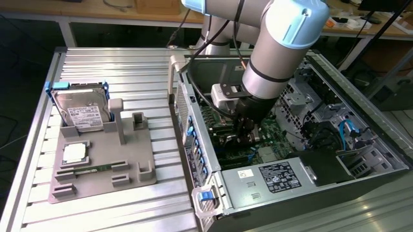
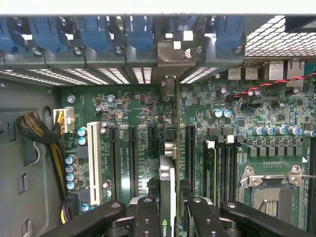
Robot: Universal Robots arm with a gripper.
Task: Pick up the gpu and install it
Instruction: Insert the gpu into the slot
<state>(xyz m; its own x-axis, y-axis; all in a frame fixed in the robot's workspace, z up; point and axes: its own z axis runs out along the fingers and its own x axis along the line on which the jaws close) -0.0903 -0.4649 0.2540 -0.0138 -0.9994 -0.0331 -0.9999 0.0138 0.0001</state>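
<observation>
Though tight between slots (image 2: 132,158), gpu (image 2: 167,180) edge-on

A ribbed aluminium table (image 1: 116,212) spreads across the foreground in bright, even light. Behind it runs a long wooden workbench (image 1: 84,12) on pale legs, with deep shadow underneath. Dark floor (image 1: 9,96) shows at the exterior view's left edge.

The ribbed silver table (image 1: 123,212) looks like bare satin metal; the grey moulded parts tray (image 1: 103,169) is matt plastic. The green motherboard (image 2: 143,106) carries a faint lacquer sheen. The gripper (image 2: 169,207) has matt black fingers (image 2: 147,219), and the edge-on gpu card (image 2: 167,177) shows dull grey metal.
</observation>
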